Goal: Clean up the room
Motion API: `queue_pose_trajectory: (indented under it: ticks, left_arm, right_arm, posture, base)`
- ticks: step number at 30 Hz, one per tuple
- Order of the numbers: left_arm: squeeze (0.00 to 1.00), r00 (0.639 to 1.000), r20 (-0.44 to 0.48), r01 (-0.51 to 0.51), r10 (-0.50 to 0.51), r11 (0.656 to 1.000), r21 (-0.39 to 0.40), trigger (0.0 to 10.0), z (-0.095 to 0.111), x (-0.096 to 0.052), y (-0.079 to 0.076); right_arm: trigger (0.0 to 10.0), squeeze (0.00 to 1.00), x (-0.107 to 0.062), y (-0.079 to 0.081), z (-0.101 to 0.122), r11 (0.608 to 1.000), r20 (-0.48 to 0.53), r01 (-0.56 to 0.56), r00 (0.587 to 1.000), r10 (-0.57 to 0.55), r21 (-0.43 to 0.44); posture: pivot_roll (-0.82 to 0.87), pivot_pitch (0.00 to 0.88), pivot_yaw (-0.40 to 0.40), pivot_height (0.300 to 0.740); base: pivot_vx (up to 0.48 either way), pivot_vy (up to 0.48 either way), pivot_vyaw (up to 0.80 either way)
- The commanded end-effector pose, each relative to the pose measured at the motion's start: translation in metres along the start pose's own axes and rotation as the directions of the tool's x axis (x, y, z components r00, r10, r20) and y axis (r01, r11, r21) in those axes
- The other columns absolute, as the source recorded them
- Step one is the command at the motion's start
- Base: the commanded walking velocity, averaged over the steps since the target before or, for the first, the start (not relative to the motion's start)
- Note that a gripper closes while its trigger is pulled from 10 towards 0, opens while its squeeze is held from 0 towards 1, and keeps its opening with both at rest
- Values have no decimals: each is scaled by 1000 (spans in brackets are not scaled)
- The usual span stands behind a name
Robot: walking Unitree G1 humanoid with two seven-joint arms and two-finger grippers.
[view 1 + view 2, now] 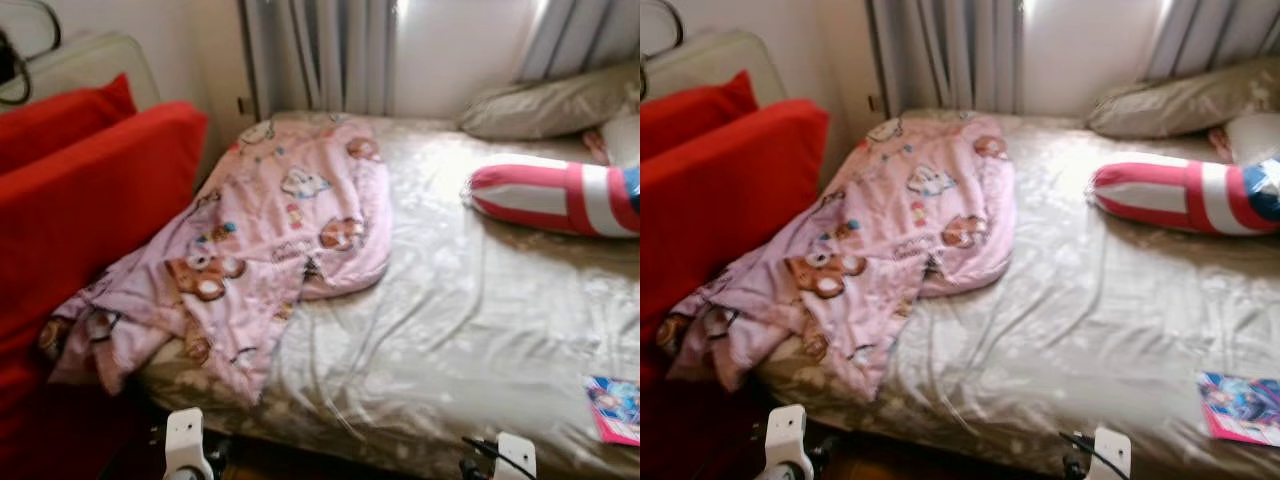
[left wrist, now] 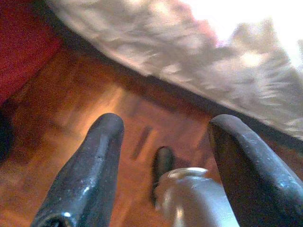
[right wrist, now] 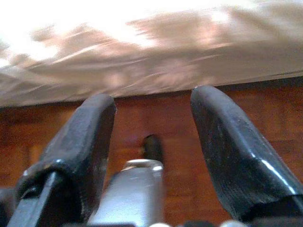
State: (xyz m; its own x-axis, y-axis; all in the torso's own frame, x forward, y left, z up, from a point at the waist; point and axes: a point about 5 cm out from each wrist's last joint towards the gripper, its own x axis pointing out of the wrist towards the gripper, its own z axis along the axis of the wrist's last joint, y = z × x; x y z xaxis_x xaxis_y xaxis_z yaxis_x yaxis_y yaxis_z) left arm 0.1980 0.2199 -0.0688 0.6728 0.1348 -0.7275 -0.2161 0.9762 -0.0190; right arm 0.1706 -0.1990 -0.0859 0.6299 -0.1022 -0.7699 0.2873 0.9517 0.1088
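Observation:
A bed (image 1: 470, 320) with a shiny beige sheet stands before me. A pink blanket (image 1: 270, 240) printed with bears lies crumpled on its left half and hangs over the front left corner. A red and white striped bolster (image 1: 550, 195) lies at the right. A colourful booklet (image 1: 615, 408) rests near the front right edge. My left gripper (image 2: 163, 137) hangs open above the wooden floor (image 2: 71, 104) by the bed's edge. My right gripper (image 3: 154, 120) is open too, low in front of the bed side, holding nothing.
A red sofa (image 1: 90, 210) with a red cushion (image 1: 60, 120) stands close on the left of the bed. A beige pillow (image 1: 550, 105) lies at the back right. Curtains (image 1: 320, 55) and a bright window are behind the bed.

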Motion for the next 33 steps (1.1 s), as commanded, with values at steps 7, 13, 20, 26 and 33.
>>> queue_pose_trajectory:
  ticks: [7, 13, 20, 26, 33]
  left_arm:
    - [0, 1000, 8, -1, 1, 1000, -3, 10000, 3, 1, 0]
    - [0, 1000, 10, -1, 1, 1000, -3, 10000, 3, 1, 0]
    - [0, 1000, 10, 3, -4, 1000, 11, 10000, 2, 0, -1]
    - [0, 1000, 15, 11, -11, 1000, 9, 10000, 2, 0, -1]
    - [0, 1000, 11, 10, -10, 1000, 9, 10000, 0, 0, -1]
  right_arm:
    - [10000, 0, 0, -4, 0, 1000, 0, 10, 1000, -10, -4]
    - [10000, 0, 0, -3, 1, 1000, 2, 7, 1000, -7, -2]
    - [10000, 0, 0, -1, 0, 1000, -1, 4, 1000, -4, -3]
    - [10000, 0, 0, -2, -1, 1000, -4, 5, 1000, -5, -2]
    - [10000, 0, -1, -1, -2, 1000, -6, 0, 1000, 0, -9]
  posture:
    - [47, 52, 9, 740]
    - [50, 51, 10, 740]
    - [52, 57, 12, 740]
    - [55, 62, 12, 740]
    - [54, 63, 12, 740]
  base:
    - [0, 480, 0]
    - [0, 480, 0]
    - [0, 379, 0]
    - [0, 0, 0]
    - [0, 0, 0]
